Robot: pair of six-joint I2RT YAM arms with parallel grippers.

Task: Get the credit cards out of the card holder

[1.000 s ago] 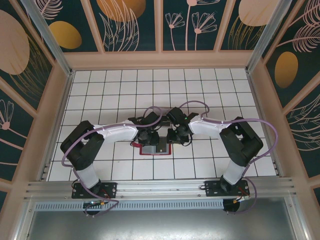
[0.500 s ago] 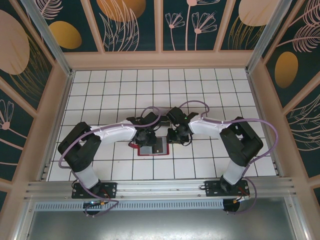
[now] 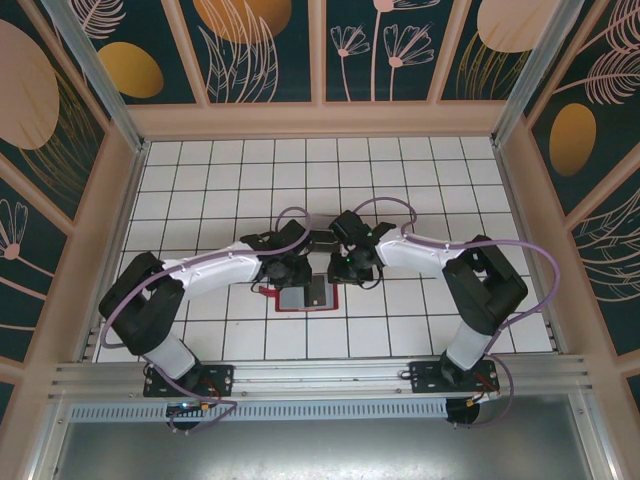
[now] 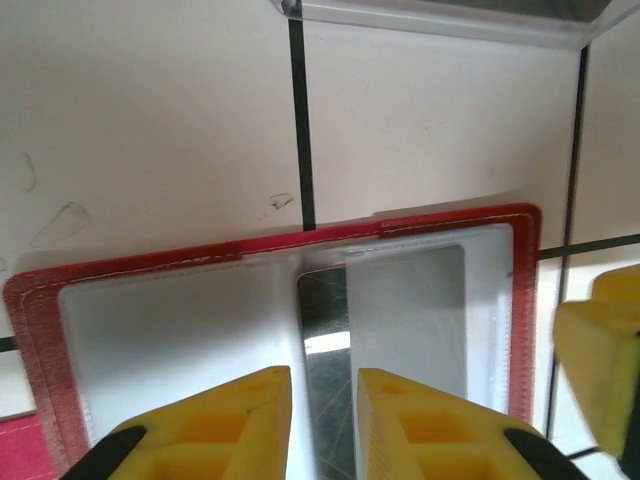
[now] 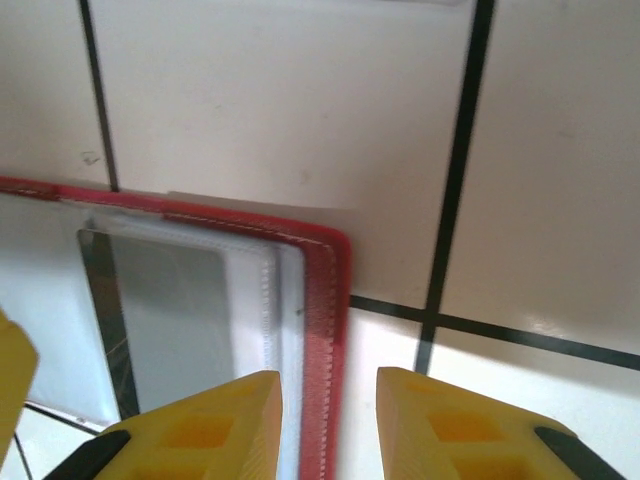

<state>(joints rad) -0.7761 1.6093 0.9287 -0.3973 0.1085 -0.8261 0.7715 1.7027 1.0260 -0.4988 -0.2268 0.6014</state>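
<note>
The left gripper (image 4: 323,388) hangs over the open card holder (image 4: 450,216). Its yellow fingers are nearly together above the dark edge of a credit card (image 4: 322,310) that peeks from the right-hand pocket — whether they pinch it I cannot tell. The right gripper (image 5: 328,388) has its fingers slightly apart, astride the holder's red right rim. Best to pin that rim down and draw the card out flat, toward the spine — no lifting. Beyond lies the tiled table (image 4: 150,120).

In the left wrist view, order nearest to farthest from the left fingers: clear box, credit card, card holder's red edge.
1. credit card, between the left fingers.
2. card holder's red edge, just beyond.
3. clear box, at the top.
</note>
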